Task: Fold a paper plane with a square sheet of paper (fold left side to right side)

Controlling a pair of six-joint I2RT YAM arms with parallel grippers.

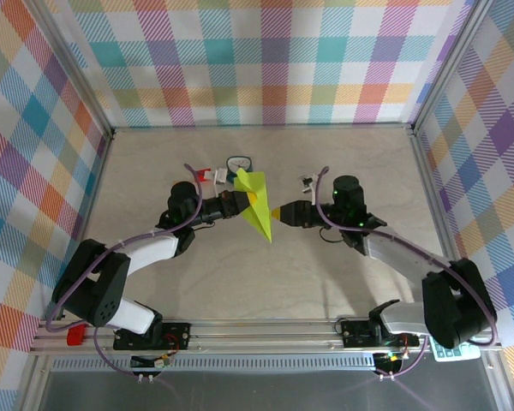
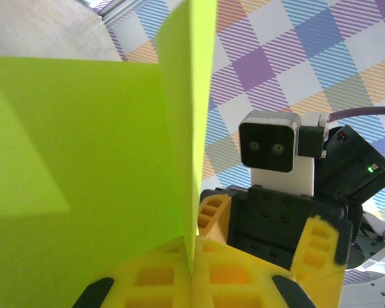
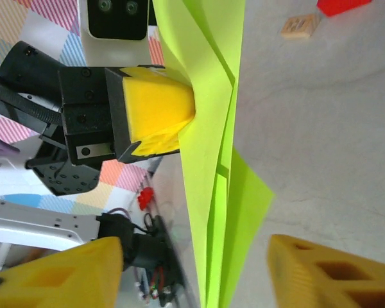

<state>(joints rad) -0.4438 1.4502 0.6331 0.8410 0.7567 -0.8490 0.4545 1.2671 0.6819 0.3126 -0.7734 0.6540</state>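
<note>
lime paper (image 1: 259, 214), already creased into a pointed dart, stands upright between the arms. left tool (image 1: 248, 199) clamped on it; right tool (image 1: 280, 214) spread open beside it. i judge late folds remain.

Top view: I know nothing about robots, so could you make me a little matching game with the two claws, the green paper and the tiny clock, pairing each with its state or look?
Things:
1. left gripper
2. right gripper
3. lime paper
4. small clock

Descriptions:
A. teal-rimmed, just beyond the paper
B. open, fingers spread either side of the paper's edge
C. creased into a pointed shape
D. shut, pinching the paper

Pairs: 1-D, 2-B, 3-C, 4-A.
</note>
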